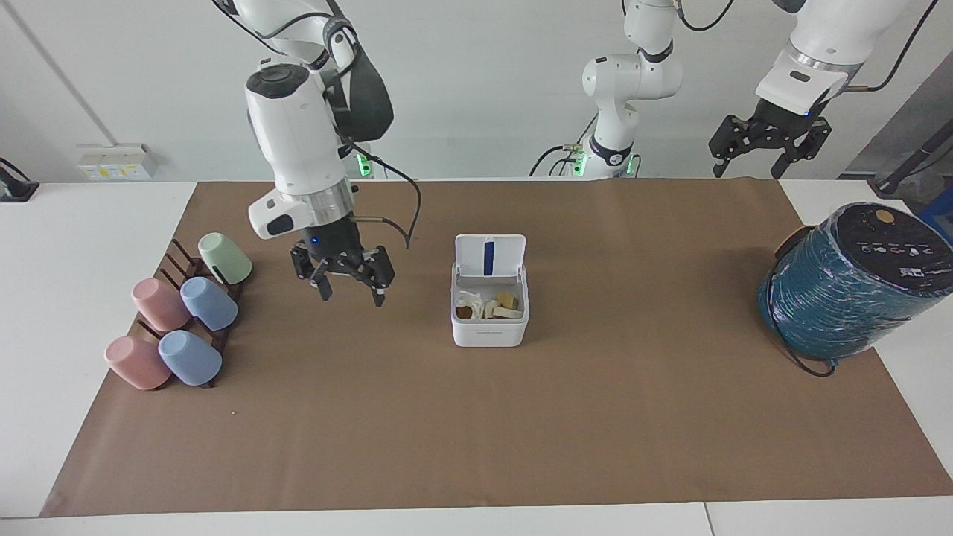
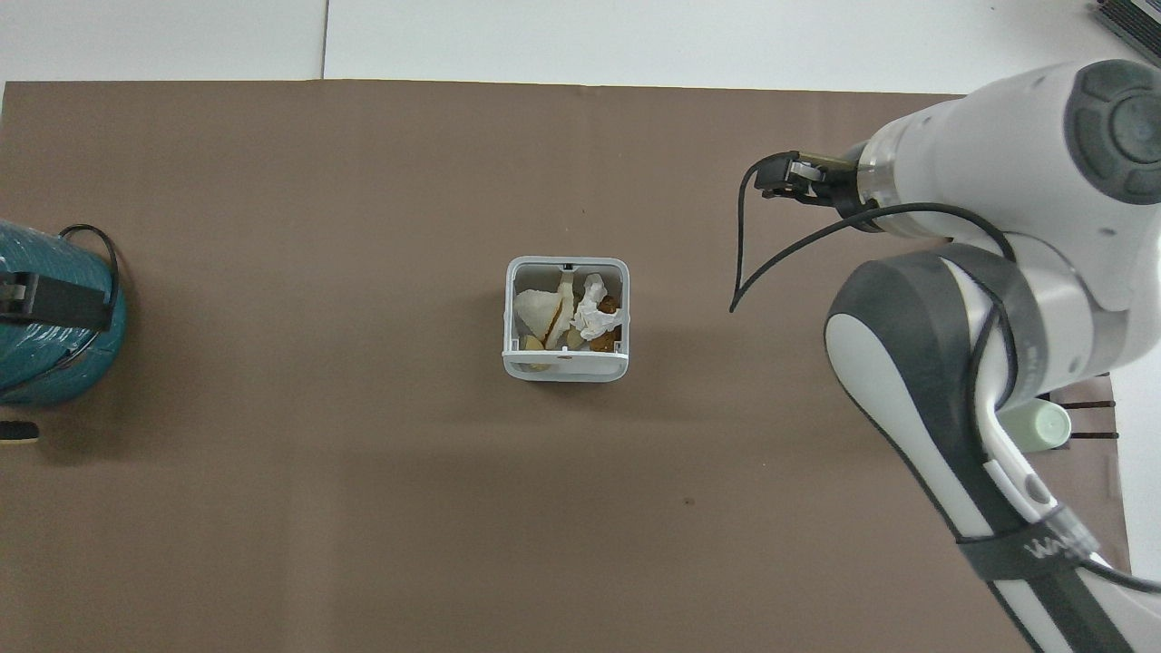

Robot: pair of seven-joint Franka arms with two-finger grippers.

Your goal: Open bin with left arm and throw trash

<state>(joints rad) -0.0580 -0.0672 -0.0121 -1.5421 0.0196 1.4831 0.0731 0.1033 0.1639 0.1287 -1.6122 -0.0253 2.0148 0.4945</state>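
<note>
Standing with its lid (image 1: 489, 255) up mid-table, the bin (image 1: 489, 330) holds the trash (image 1: 488, 306), so the right gripper (image 1: 347, 286) hangs empty and spread over the mat between bin and cups (image 1: 179, 320), while the left gripper (image 1: 769, 150) waits, fingers apart, over the table's end by the cylinder.

The bin (image 1: 489, 326) sits in the middle of the mat (image 1: 595, 417) with its lid (image 1: 489, 256) standing up on the robots' side. The trash (image 1: 488, 306) lies inside it. The right gripper (image 1: 348, 285) hangs over the mat between the bin and the cups (image 1: 182, 320), fingers spread. The left gripper (image 1: 768, 147) hangs, fingers apart, over the mat's edge, near the cylinder (image 1: 849, 281).
</note>
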